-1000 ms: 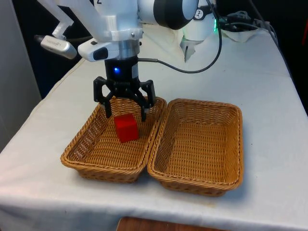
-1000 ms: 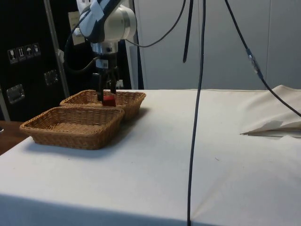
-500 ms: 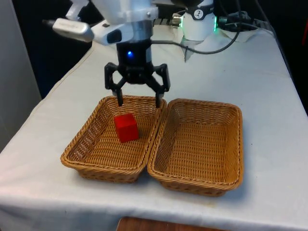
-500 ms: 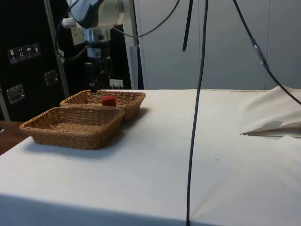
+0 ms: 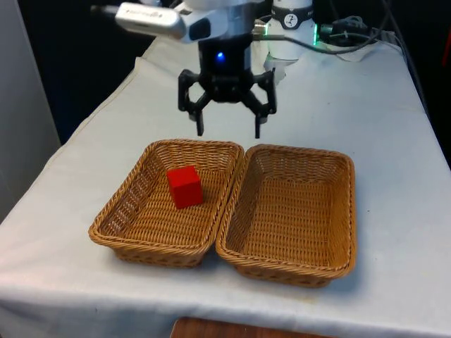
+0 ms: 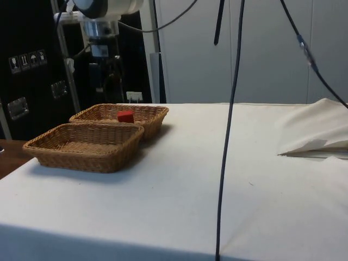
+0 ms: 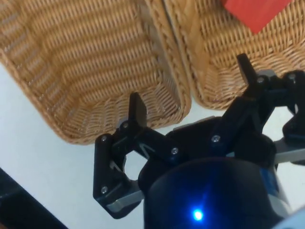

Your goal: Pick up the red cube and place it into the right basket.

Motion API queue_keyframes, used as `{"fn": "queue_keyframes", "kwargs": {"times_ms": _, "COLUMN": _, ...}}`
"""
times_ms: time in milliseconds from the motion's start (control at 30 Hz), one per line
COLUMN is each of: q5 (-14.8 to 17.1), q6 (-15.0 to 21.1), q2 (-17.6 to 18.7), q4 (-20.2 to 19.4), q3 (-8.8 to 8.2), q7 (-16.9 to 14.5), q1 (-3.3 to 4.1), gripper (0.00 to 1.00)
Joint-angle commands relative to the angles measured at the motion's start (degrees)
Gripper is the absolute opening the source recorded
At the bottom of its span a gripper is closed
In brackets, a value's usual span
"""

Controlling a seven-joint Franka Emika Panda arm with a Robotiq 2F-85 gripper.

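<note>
The red cube [image 5: 184, 186] lies loose in the wicker basket on the front view's left [image 5: 120, 211]; it also shows as the red cube [image 6: 125, 116] in the side view and the red cube [image 7: 255, 12] in the wrist view. The basket on the front view's right [image 5: 338, 211] holds nothing. My gripper [image 5: 227, 131] hangs open and empty above the table, over the touching rims of the two baskets, well above the cube. In the side view the gripper [image 6: 103, 81] is high over the far basket [image 6: 149, 111]. The wrist view has the fingertips [image 7: 137, 109] spread over the baskets' rims.
The two baskets stand side by side, rims touching, near the table's front edge. Cables [image 5: 352, 39] lie on the cloth at the far end by the robot's base. A hanging cable [image 6: 231, 109] crosses the side view.
My gripper has risen out of the left basket and moved towards the right basket, open all the while. The cube has stayed where it lay.
</note>
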Motion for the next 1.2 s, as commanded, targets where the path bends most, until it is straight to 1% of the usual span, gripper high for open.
{"fn": "queue_keyframes", "kwargs": {"times_ms": 0, "q5": -0.6, "q6": 0.1, "q2": -0.9, "q4": -0.9, "q3": -0.34, "q7": 0.5, "q1": 0.92, "gripper": 1.00}}
{"fn": "queue_keyframes", "kwargs": {"times_ms": 100, "q5": -1.5, "q6": -0.3, "q2": -1.8, "q4": -1.4, "q3": -0.34, "q7": 1.3, "q1": 1.72, "gripper": 1.00}}
{"fn": "queue_keyframes", "kwargs": {"times_ms": 133, "q5": -1.3, "q6": -0.8, "q2": -1.3, "q4": -0.6, "q3": 0.11, "q7": 1.0, "q1": 1.03, "gripper": 1.00}}
{"fn": "queue_keyframes", "kwargs": {"times_ms": 167, "q5": -1.9, "q6": -0.5, "q2": -2.2, "q4": -1.7, "q3": -0.23, "q7": 1.6, "q1": 1.95, "gripper": 1.00}}
{"fn": "queue_keyframes", "kwargs": {"times_ms": 200, "q5": -2.5, "q6": -0.7, "q2": -2.9, "q4": -2.1, "q3": -0.06, "q7": 2.2, "q1": 2.41, "gripper": 1.00}}
{"fn": "queue_keyframes", "kwargs": {"times_ms": 267, "q5": -3.2, "q6": -0.8, "q2": -3.8, "q4": -2.7, "q3": 0.17, "q7": 2.8, "q1": 2.86, "gripper": 1.00}}
{"fn": "queue_keyframes", "kwargs": {"times_ms": 300, "q5": -3.5, "q6": -0.8, "q2": -4.2, "q4": -3.0, "q3": 0.34, "q7": 3.1, "q1": 2.98, "gripper": 1.00}}
{"fn": "queue_keyframes", "kwargs": {"times_ms": 367, "q5": -4.5, "q6": -1.0, "q2": -5.5, "q4": -3.9, "q3": 0.80, "q7": 4.1, "q1": 3.55, "gripper": 1.00}}
{"fn": "queue_keyframes", "kwargs": {"times_ms": 400, "q5": -4.0, "q6": -1.1, "q2": -4.7, "q4": -3.1, "q3": 1.09, "q7": 3.5, "q1": 2.81, "gripper": 1.00}}
{"fn": "queue_keyframes", "kwargs": {"times_ms": 433, "q5": -4.8, "q6": -1.0, "q2": -5.9, "q4": -4.2, "q3": 0.97, "q7": 4.4, "q1": 3.72, "gripper": 1.00}}
{"fn": "queue_keyframes", "kwargs": {"times_ms": 533, "q5": -5.7, "q6": -1.1, "q2": -7.3, "q4": -5.2, "q3": 1.49, "q7": 5.3, "q1": 4.18, "gripper": 1.00}}
{"fn": "queue_keyframes", "kwargs": {"times_ms": 633, "q5": -6.8, "q6": -1.2, "q2": -8.8, "q4": -6.4, "q3": 2.12, "q7": 6.2, "q1": 4.53, "gripper": 1.00}}
{"fn": "queue_keyframes", "kwargs": {"times_ms": 667, "q5": -7.3, "q6": -1.2, "q2": -9.7, "q4": -7.2, "q3": 2.58, "q7": 6.8, "q1": 4.64, "gripper": 1.00}}
{"fn": "queue_keyframes", "kwargs": {"times_ms": 700, "q5": -6.9, "q6": -1.5, "q2": -8.9, "q4": -6.2, "q3": 2.92, "q7": 6.4, "q1": 3.95, "gripper": 1.00}}
{"fn": "queue_keyframes", "kwargs": {"times_ms": 733, "q5": -7.6, "q6": -1.1, "q2": -10.3, "q4": -7.7, "q3": 2.81, "q7": 7.0, "q1": 4.76, "gripper": 1.00}}
{"fn": "queue_keyframes", "kwargs": {"times_ms": 767, "q5": -7.9, "q6": -1.1, "q2": -10.8, "q4": -8.2, "q3": 2.98, "q7": 7.3, "q1": 4.87, "gripper": 1.00}}
{"fn": "queue_keyframes", "kwargs": {"times_ms": 967, "q5": -9.2, "q6": -0.6, "q2": -14.0, "q4": -11.7, "q3": 4.47, "q7": 8.4, "q1": 5.04, "gripper": 1.00}}
{"fn": "queue_keyframes", "kwargs": {"times_ms": 1000, "q5": -8.8, "q6": -1.5, "q2": -13.1, "q4": -10.4, "q3": 4.81, "q7": 8.0, "q1": 4.41, "gripper": 1.00}}
{"fn": "queue_keyframes", "kwargs": {"times_ms": 1033, "q5": -9.2, "q6": -0.6, "q2": -14.4, "q4": -12.3, "q3": 4.58, "q7": 8.4, "q1": 5.04, "gripper": 1.00}}
{"fn": "queue_keyframes", "kwargs": {"times_ms": 1167, "q5": -9.2, "q6": -0.2, "q2": -15.9, "q4": -14.3, "q3": 5.16, "q7": 8.4, "q1": 5.04, "gripper": 1.00}}
